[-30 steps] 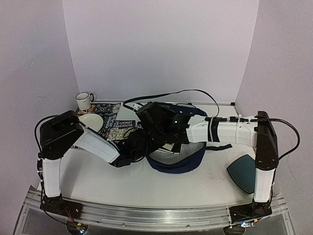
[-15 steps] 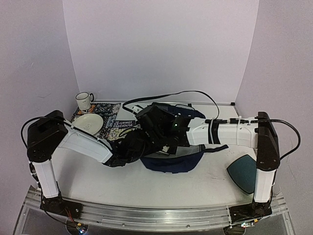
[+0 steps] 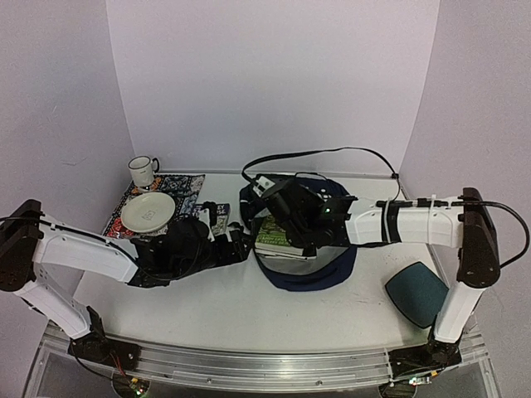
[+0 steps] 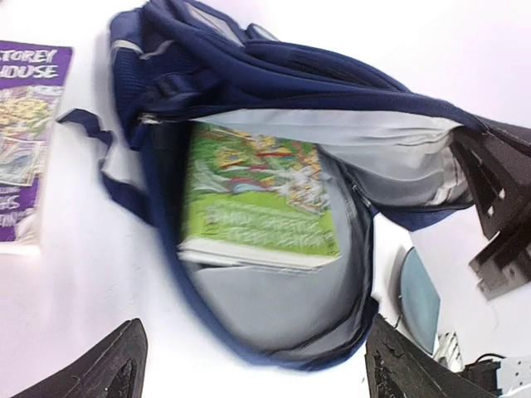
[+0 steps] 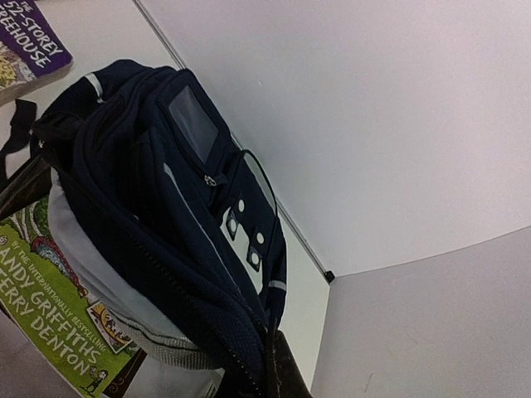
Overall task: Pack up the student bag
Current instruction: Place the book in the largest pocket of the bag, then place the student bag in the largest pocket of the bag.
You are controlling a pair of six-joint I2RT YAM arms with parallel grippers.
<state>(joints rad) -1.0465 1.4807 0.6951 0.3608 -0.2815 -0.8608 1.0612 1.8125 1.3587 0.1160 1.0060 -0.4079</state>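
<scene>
**Inspector A:** Where do we record the student bag, and what has hold of it?

**Inspector B:** We find the student bag (image 3: 311, 272) lying on the table (image 3: 207, 307), a little right of centre. In the overhead view its mouth gapes toward 6 o'clock. The right gripper (image 5: 278, 365) is clenched on the fabric at the bag's upper rim and props the opening. A green book (image 3: 278, 236) lies flat inside on the grey lining.

**Inspector A:** And the left gripper?

**Inspector B:** Released. In the wrist view of the left gripper (image 4: 259, 361) the fingers stand wide apart with nothing between them. It hangs just outside the mouth, and overhead the bag lies at 3 o'clock from it.

**Inspector A:** Which relation governs the coming move?

**Inspector B:** We judge the purple book (image 4: 21, 124) to be the likely next item. It lies on the table clear of the bag and just beside the left gripper, at about 11 o'clock from it overhead. The arm hides most of it in that view, so we cannot settle its long axis. The left arm is plainly nearer, and the right is occupied at the rim. Anything loaded must travel toward 3 o'clock to reach the opening. A teal item (image 3: 415, 292) lies well apart, at 4 o'clock from the bag.
</scene>
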